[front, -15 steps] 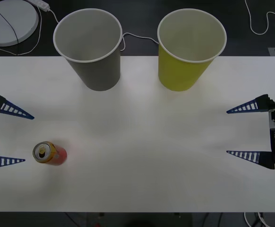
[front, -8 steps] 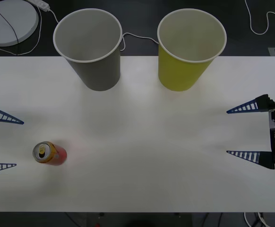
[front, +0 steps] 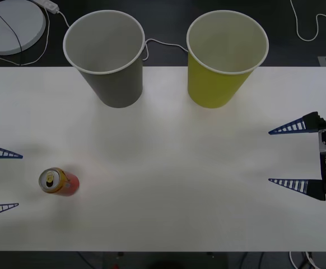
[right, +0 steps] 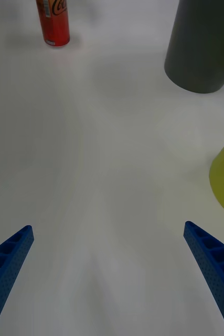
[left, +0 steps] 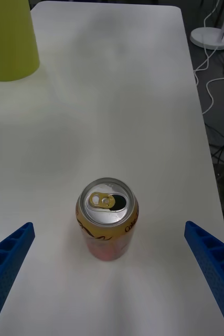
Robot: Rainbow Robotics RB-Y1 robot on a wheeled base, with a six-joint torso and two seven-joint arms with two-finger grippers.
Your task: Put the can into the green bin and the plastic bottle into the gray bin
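The can (front: 58, 181) stands upright near the table's front left; it is red-orange with a golden top (left: 107, 202). My left gripper (front: 19, 181) is open just left of it at the table's left edge, its fingers (left: 9, 252) level with the can and apart from it. The gray bin (front: 115, 87) and the green bin (front: 216, 87) stand upright side by side at the back. My right gripper (front: 269, 157) hangs open over the right side, far from the can (right: 53, 21). The plastic bottle is out of view.
A white round disc (front: 12, 25) and cables lie on the dark floor behind the table. The wide white tabletop (front: 174, 168) between the can and the right gripper is bare. Dark floor runs along the table's front edge.
My left gripper has slid toward the table's front edge and slightly left, so its open fingers now line up with the can. The can, both bins and the right arm stayed still.
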